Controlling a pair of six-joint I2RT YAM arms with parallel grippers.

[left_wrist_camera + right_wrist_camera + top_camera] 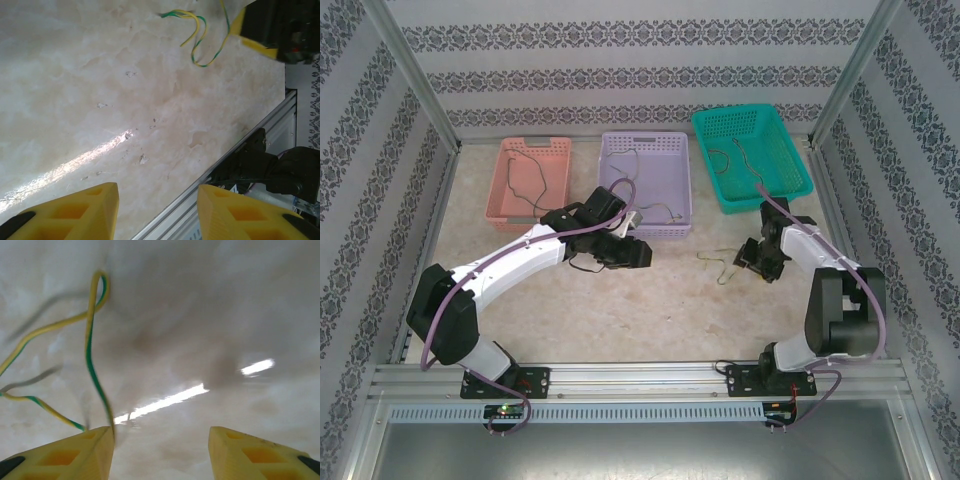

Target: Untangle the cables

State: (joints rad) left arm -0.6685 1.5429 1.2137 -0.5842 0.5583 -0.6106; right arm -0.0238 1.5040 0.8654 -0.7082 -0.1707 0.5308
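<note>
A yellow-green cable (720, 266) lies in loops on the table just left of my right gripper (748, 260). In the right wrist view this cable (90, 340) runs down along the inner edge of the left finger (75, 452). The right gripper (160, 450) stands open, with bare table between its fingers. My left gripper (642, 254) is mid-table, with a thin dark cable (582, 265) curling beside it. The left gripper (157, 210) is open and holds nothing. The yellow-green cable (197, 35) lies far ahead of it. More thin cables lie in the baskets.
Three baskets stand at the back: pink (500, 185), lavender (675, 175) and teal (790, 150). The metal rail (640, 378) runs along the near edge, with both arm bases on it. Patterned walls close in the sides.
</note>
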